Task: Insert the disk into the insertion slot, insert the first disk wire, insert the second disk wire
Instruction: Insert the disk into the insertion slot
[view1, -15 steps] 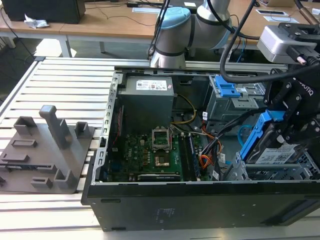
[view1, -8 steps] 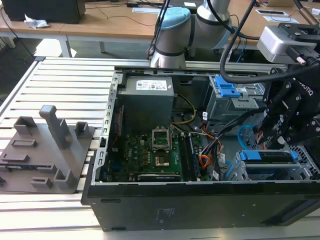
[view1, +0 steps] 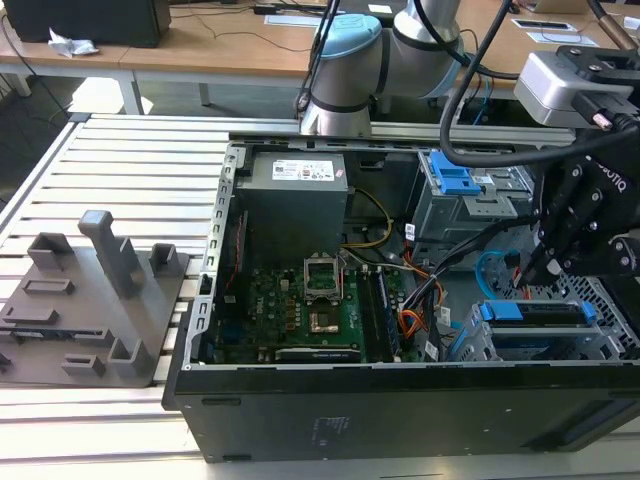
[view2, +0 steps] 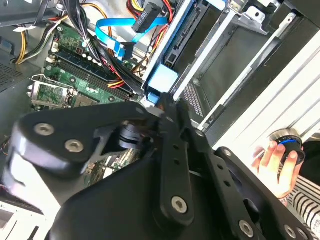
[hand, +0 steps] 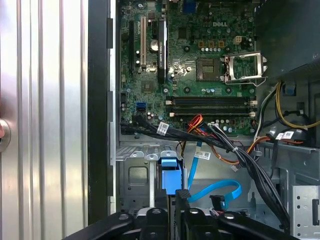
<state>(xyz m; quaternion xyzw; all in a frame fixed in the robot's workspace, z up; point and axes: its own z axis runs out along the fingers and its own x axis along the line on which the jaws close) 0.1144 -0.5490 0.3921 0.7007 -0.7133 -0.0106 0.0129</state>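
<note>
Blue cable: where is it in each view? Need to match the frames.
Exterior view: blue cable sits toward the exterior view's right, between the motherboard and the disk.
Second wrist view: blue cable hangs by the motherboard edge.
First wrist view: blue cable loops just off the motherboard, beside the black wire bundle.
Shared landmark: the motherboard.

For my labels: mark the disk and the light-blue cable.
disk (view1: 535, 313): exterior view, long dark edge between the blue frame ends.
light-blue cable (hand: 216, 189): first wrist view, middle of its flat loop.
</note>
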